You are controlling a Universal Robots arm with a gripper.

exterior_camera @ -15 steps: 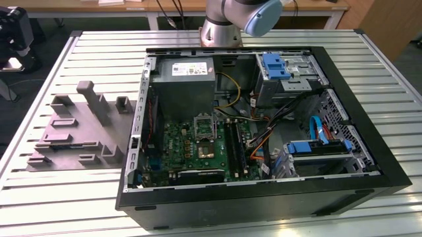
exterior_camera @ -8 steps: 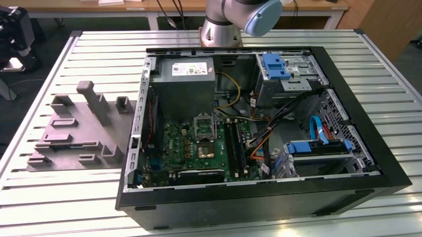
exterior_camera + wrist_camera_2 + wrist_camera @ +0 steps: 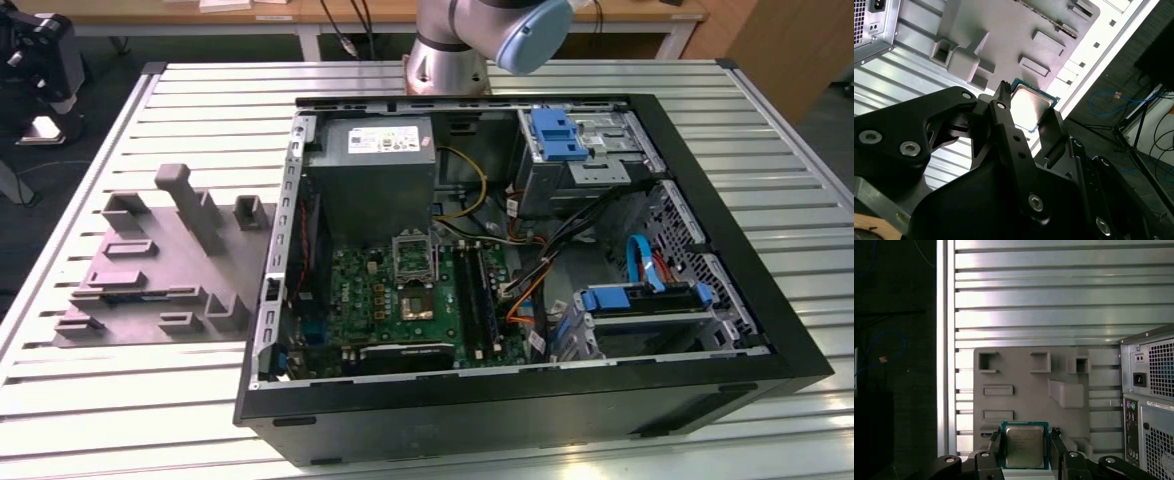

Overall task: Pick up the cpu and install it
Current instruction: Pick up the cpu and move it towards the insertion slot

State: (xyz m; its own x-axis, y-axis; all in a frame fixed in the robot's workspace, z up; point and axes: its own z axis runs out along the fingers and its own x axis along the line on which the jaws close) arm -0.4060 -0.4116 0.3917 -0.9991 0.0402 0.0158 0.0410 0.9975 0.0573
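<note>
A slatted metal table (image 3: 120, 420) carries the work, with desks and cables in the background behind it. In the exterior view an open computer case (image 3: 534, 400) lies across the middle and right of the frame. A grey moulded fixture plate (image 3: 147, 270) sits just beside it at the exterior view's left, and the arm (image 3: 467, 40) rises at the upper middle. In both wrist views the gripper (image 3: 1025, 440) (image 3: 1029, 107) has its fingers (image 3: 1054, 437) narrowed onto opposite edges of the cpu (image 3: 1024, 445) (image 3: 1031, 105). The chip sits flat between them, silvery top facing the first wrist camera, with the fixture plate well behind it. To my eye the chip is clear of the plate, so the pick looks done and the carry to the case is in hand. The motherboard (image 3: 387, 320) lies in the lower middle of the case, its socket (image 3: 416, 302) bare. Seating will, I judge, call for the chip level, square to that socket, and lowered gently past the cables.
</note>
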